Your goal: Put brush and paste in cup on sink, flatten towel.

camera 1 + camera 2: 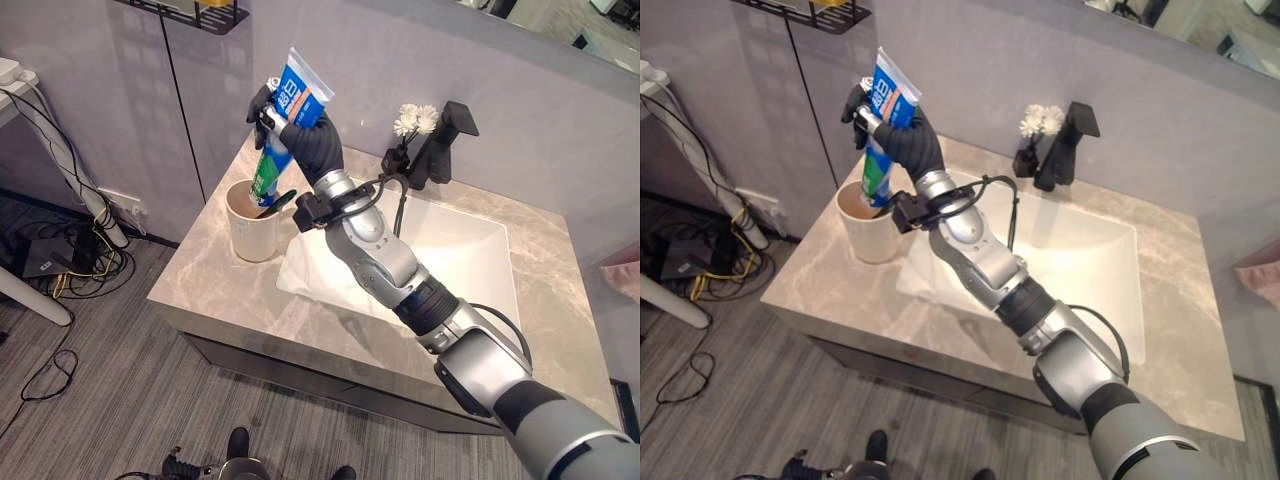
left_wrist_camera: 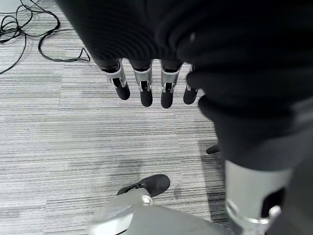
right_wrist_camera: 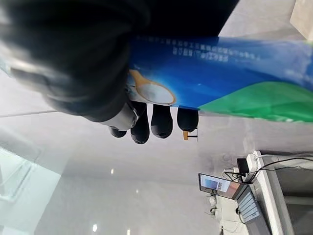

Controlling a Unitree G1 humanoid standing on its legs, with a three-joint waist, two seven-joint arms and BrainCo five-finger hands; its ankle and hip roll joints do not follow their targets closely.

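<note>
Right robot hand [image 1: 305,140], upper centre, grips the paste tube [image 1: 285,130], its lower end entering the cup [image 1: 252,220] on the desk [image 1: 200,280]; something dark already inside. Towel unflattened. Left robot hand [image 2: 146,83] hangs relaxed.

Right hand [image 1: 305,140] grips paste tube [image 1: 283,132], cap end inside cup [image 1: 252,220].

Head stereo pair looks down, sharing cup [image 1: 254,222], sink [image 1: 455,243]. Right wrist camera sits against right hand [image 3: 83,63], toothpaste tube [image 3: 234,78]. Left wrist camera faces floor [image 2: 49,147] past left hand [image 2: 146,88].
</note>
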